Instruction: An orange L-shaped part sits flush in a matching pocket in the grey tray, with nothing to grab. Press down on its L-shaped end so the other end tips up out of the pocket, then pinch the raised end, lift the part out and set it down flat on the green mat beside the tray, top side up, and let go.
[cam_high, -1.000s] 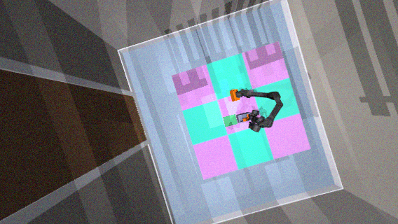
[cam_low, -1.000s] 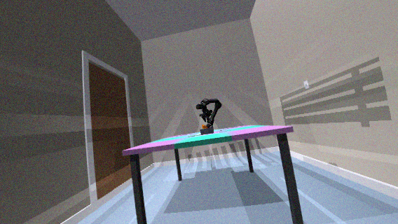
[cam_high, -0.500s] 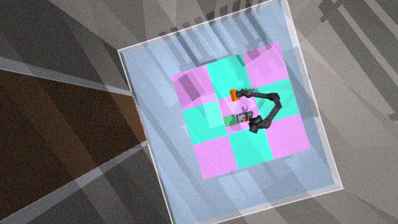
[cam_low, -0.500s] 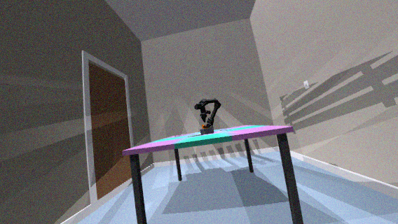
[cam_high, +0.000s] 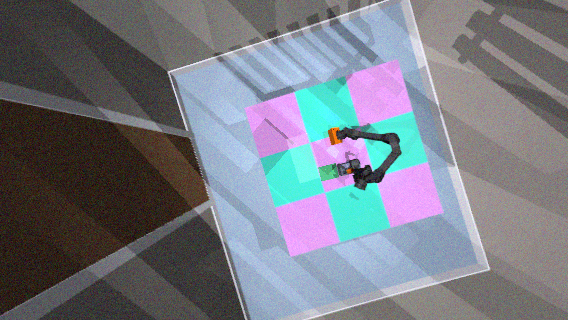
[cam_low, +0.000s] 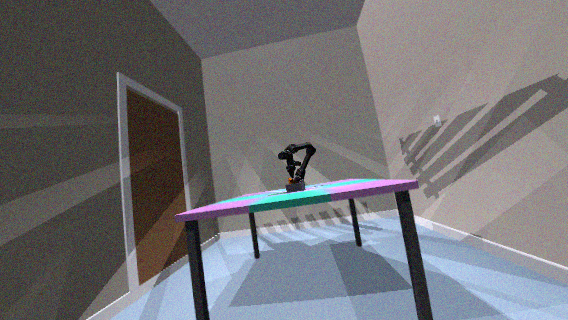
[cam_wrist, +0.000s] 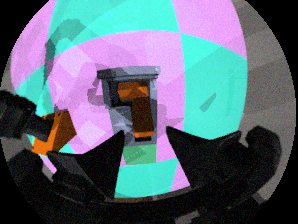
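Note:
The grey tray (cam_high: 343, 168) (cam_low: 295, 187) (cam_wrist: 129, 72) stands on the table. The orange L-shaped part (cam_high: 349, 170) (cam_wrist: 142, 112) is in its pocket. In the wrist view its L-shaped end is low at the far side. Its straight end, nearer the fingers, looks tipped up, with a dark gap beneath it; how high is hard to tell. My gripper (cam_wrist: 145, 131) is open and empty above the tray, with the fingertips to either side of the straight end in the view. The green mat (cam_high: 327, 172) (cam_wrist: 141, 155) adjoins the tray and holds nothing.
The orange arm base (cam_high: 334, 135) (cam_wrist: 61, 131) stands on the table to the left of the tray in the wrist view. The checkered pink and turquoise table (cam_high: 305, 217) (cam_low: 295, 201) carries shadows.

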